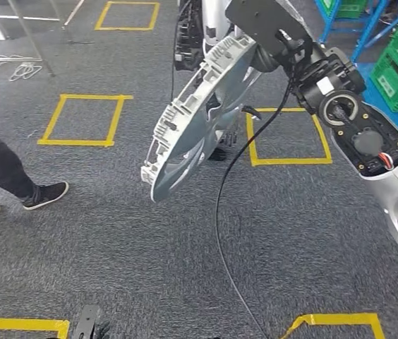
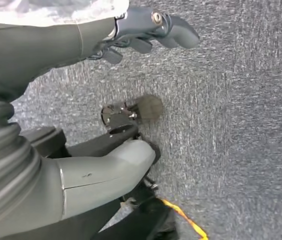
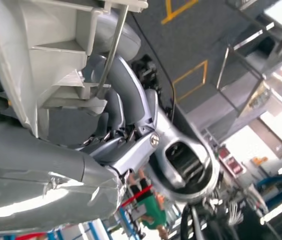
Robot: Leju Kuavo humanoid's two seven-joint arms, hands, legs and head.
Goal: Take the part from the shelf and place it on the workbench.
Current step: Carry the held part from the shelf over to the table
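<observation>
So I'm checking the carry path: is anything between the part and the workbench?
No workbench is in view, so I cannot tell. The right robot hand holds the grey plastic part above carpet; a person's feet are off to the side.

Head looks down; wrists close behind hands

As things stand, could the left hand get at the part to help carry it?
Probably yes. The left hand hangs open above bare carpet, holding nothing, and the part, gripped by the right hand, juts out over open floor with nothing visibly between them.
</observation>
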